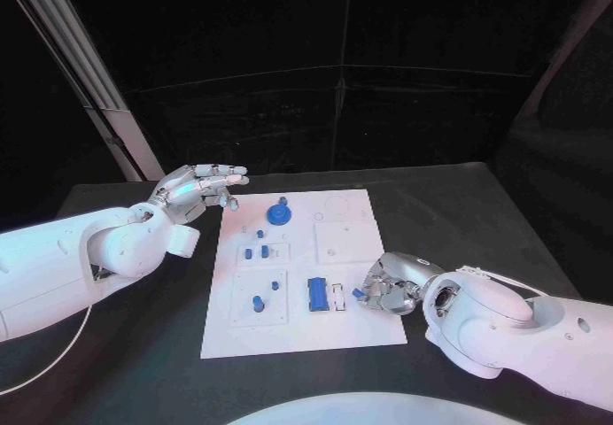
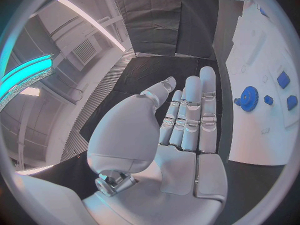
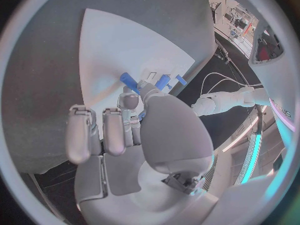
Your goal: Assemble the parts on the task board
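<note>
Task board (image 1: pixel 352 257): smooth matt white plate, plastic-looking. Blue gear (image 1: pixel 279 213) and rectangular block (image 1: pixel 315 294): matt plastic. Table (image 1: pixel 153 354): matt black. Left hand (image 1: pixel 202 188) and right hand (image 1: pixel 387 285): silvery, satin-finished metal look. Arm shells (image 1: pixel 77 261): glossy white plastic.

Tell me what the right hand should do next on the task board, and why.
Probably ease the right hand a little further in over the task board and set the small blue piece it holds in place. Its fingers are curled at the board's right edge, right beside the long blue bar; they already hold a small blue piece. The left hand hovers flat and empty off the far left corner.
</note>
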Tool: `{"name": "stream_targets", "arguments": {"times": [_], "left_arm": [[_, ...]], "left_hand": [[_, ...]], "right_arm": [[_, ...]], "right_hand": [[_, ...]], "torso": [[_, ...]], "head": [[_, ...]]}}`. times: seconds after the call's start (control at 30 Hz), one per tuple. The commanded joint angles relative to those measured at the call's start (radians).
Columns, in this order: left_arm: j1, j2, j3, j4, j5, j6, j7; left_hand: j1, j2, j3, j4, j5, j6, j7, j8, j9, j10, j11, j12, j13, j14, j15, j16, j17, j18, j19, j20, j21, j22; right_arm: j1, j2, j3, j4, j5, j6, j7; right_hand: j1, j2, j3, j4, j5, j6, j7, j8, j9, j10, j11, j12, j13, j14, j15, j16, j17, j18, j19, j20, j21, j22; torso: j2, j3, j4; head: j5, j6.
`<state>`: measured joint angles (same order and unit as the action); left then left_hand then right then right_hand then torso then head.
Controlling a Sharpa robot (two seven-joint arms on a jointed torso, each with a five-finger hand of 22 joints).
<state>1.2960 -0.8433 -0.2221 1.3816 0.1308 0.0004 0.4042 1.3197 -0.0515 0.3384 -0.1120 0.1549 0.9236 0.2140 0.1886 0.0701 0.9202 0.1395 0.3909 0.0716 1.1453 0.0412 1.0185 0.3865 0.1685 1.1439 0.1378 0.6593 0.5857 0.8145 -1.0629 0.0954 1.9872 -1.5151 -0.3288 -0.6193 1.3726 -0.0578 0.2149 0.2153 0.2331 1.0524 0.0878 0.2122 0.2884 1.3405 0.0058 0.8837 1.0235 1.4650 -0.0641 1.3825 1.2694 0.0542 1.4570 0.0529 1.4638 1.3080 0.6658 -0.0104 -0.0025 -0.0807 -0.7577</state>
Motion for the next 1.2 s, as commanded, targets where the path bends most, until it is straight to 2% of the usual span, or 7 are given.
{"name": "stream_targets", "arguments": {"times": [0.03, 0.3, 0.57, 0.63, 0.93, 1.07, 1.2], "left_arm": [[0.001, 0.0, 0.001, 0.002, -0.003, 0.012, 0.004], [0.001, 0.002, 0.001, 0.003, -0.003, 0.012, 0.004], [0.001, 0.004, 0.001, 0.003, -0.003, 0.012, 0.003], [0.001, 0.004, 0.001, 0.003, -0.003, 0.013, 0.002], [0.001, 0.004, 0.001, 0.005, -0.003, 0.017, -0.001], [0.001, 0.003, 0.001, 0.004, -0.003, 0.016, 0.0], [0.001, 0.003, 0.001, 0.004, -0.003, 0.016, 0.0]], "left_hand": [[0.002, 0.007, -0.001, -0.004, 0.003, -0.008, -0.002, 0.003, -0.001, -0.007, -0.002, 0.005, -0.002, -0.008, 0.003, 0.007, -0.001, 0.015, -0.006, 0.002, -0.003, -0.002], [0.002, 0.007, -0.001, -0.004, 0.003, -0.008, -0.002, 0.003, -0.001, -0.007, -0.002, 0.005, -0.002, -0.008, 0.003, 0.007, -0.001, 0.015, -0.006, 0.002, -0.003, -0.002], [0.002, 0.007, -0.001, -0.004, 0.003, -0.008, -0.002, 0.003, -0.001, -0.007, -0.002, 0.005, -0.002, -0.008, 0.003, 0.007, -0.001, 0.015, -0.006, 0.002, -0.003, -0.002], [0.002, 0.007, -0.001, -0.004, 0.003, -0.008, -0.002, 0.003, -0.001, -0.007, -0.002, 0.005, -0.002, -0.008, 0.003, 0.007, -0.001, 0.015, -0.006, 0.002, -0.003, -0.002], [0.002, 0.007, -0.001, -0.005, 0.003, -0.009, -0.002, 0.004, -0.001, -0.008, -0.001, 0.006, -0.002, -0.008, 0.003, 0.007, -0.001, 0.014, -0.006, 0.002, -0.003, -0.002], [0.002, 0.007, -0.001, -0.005, 0.003, -0.009, -0.002, 0.004, -0.001, -0.008, -0.001, 0.006, -0.002, -0.008, 0.003, 0.007, -0.001, 0.014, -0.006, 0.002, -0.003, -0.002], [0.002, 0.007, -0.001, -0.005, 0.003, -0.009, -0.002, 0.004, -0.001, -0.008, -0.001, 0.006, -0.002, -0.008, 0.003, 0.007, -0.001, 0.014, -0.006, 0.002, -0.003, -0.002]], "right_arm": [[0.001, 0.007, 0.0, -0.001, 0.058, -0.086, 0.03], [0.001, 0.031, 0.0, -0.014, 0.077, -0.12, 0.021], [0.001, 0.058, 0.0, -0.035, 0.109, -0.08, -0.003], [0.001, 0.066, 0.0, -0.04, 0.115, -0.076, -0.008], [0.001, 0.096, 0.0, -0.059, 0.122, -0.063, -0.028], [0.001, 0.107, 0.0, -0.064, 0.122, -0.066, -0.031], [0.001, 0.116, 0.0, -0.069, 0.117, -0.069, -0.033]], "right_hand": [[-0.015, -0.004, 0.003, 0.007, 0.002, 0.016, -0.003, -0.005, 0.0, 0.013, -0.003, 0.014, 0.008, 0.054, 0.001, 0.009, 0.008, -0.015, 0.01, -0.001, 0.006, 0.125], [-0.049, -0.014, -0.004, 0.019, 0.027, 0.047, -0.014, 0.0, 0.004, 0.03, -0.011, 0.04, 0.029, 0.058, -0.004, 0.022, 0.026, -0.018, 0.017, -0.006, 0.013, 0.134], [-0.086, -0.015, -0.026, 0.033, 0.074, 0.074, -0.024, 0.005, 0.012, 0.04, -0.019, 0.049, 0.04, 0.059, -0.011, 0.028, 0.034, -0.018, 0.019, -0.013, 0.015, 0.138], [-0.084, -0.014, -0.027, 0.031, 0.08, 0.077, -0.026, 0.006, 0.014, 0.041, -0.02, 0.05, 0.041, 0.059, -0.012, 0.028, 0.036, -0.019, 0.019, -0.014, 0.016, 0.138], [-0.083, -0.013, -0.029, 0.028, 0.084, 0.084, -0.029, 0.009, 0.017, 0.042, -0.022, 0.05, 0.042, 0.059, -0.014, 0.03, 0.038, -0.019, 0.02, -0.015, 0.017, 0.14], [-0.084, -0.013, -0.029, 0.028, 0.085, 0.084, -0.029, 0.01, 0.017, 0.042, -0.023, 0.05, 0.042, 0.059, -0.014, 0.03, 0.038, -0.019, 0.021, -0.016, 0.017, 0.14], [-0.084, -0.012, -0.03, 0.028, 0.087, 0.085, -0.029, 0.01, 0.018, 0.042, -0.023, 0.05, 0.043, 0.059, -0.015, 0.029, 0.037, -0.019, 0.02, -0.016, 0.017, 0.14]], "torso": [[0.0, -0.0003, 0.0003], [0.0, 0.0001, -0.0008], [0.0, -0.0018, 0.0017], [0.0, -0.0007, -0.0009], [0.0, -0.0004, -0.0012], [0.001, 0.0008, -0.0014], [0.0, 0.0002, -0.0012]], "head": [[0.001, -0.002], [0.002, -0.003], [0.003, -0.004], [0.004, -0.006], [0.003, -0.006], [0.003, -0.005], [0.004, -0.006]]}}
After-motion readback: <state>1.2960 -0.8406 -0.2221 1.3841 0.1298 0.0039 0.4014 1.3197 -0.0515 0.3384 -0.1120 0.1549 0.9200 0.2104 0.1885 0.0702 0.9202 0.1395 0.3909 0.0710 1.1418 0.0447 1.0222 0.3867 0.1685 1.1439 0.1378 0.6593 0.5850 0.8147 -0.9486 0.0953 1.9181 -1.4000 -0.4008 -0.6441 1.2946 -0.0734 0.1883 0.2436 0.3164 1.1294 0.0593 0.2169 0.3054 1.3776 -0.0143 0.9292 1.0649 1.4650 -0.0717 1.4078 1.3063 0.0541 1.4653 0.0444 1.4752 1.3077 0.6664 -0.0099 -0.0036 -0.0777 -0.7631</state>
